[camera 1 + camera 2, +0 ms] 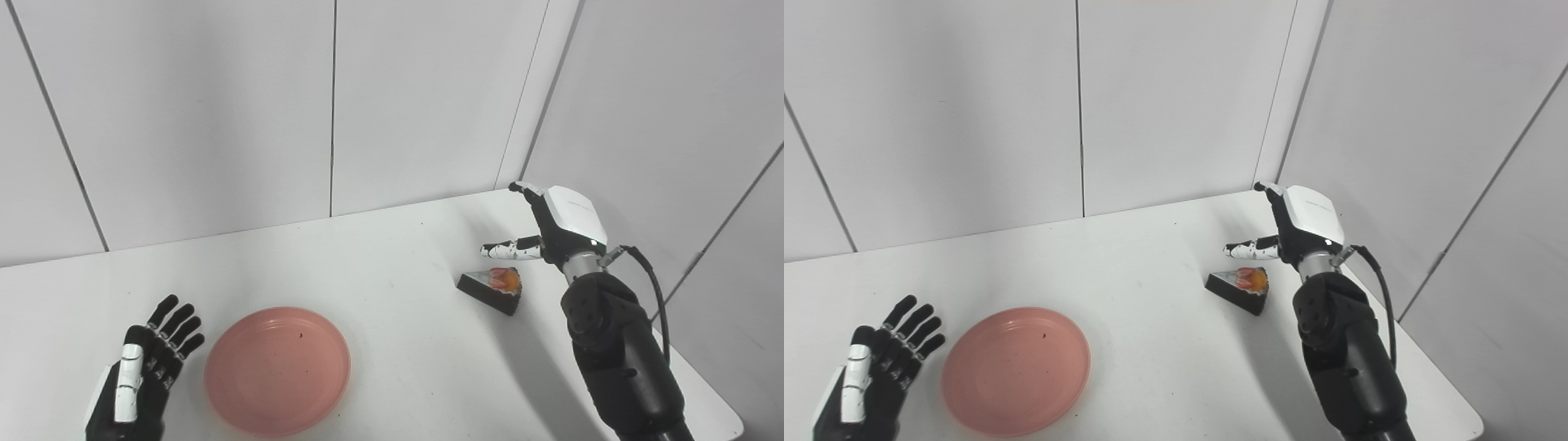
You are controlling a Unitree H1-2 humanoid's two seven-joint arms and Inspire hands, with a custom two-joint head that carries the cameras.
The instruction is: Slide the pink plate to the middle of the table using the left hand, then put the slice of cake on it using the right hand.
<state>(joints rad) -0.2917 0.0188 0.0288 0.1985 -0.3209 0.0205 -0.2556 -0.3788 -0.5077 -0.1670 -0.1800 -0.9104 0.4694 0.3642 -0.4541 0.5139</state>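
Fingers: on our left hand [144, 367] the black fingers [174, 334] are straight and fanned apart, holding nothing; the hand stands edge-up just beside the plate's left rim, and we cannot tell whether it touches.
Plate: the pink plate [277, 370] lies flat on the white desk [380, 257], left of centre and near the front edge. It is round and shallow with a low raised rim, a smooth matte face and a few dark specks.
Plate handling: we judge it stiff, light and ready to glide on the smooth desk. A sideways push low on the left rim should move it; pressing down on the rim might tip it.
Cake: the slice [493, 288] sits on the desk right of centre, well apart from the plate. It is a dark wedge with its point to the left, and red and orange fruit on the wide end.
Cake handling: we take it for soft or a light model, we cannot say which. We would hold it by the two flat dark sides, low down and clear of the fruit, and squeeze lightly so that it does not crush or slip.
Right hand: our right hand [554, 226] hovers just behind and above the slice, not touching it. Its fingers are spread, with a white-tipped one reaching left over the desk, and it holds nothing.
Stage: neither step looks done; the plate push comes first.
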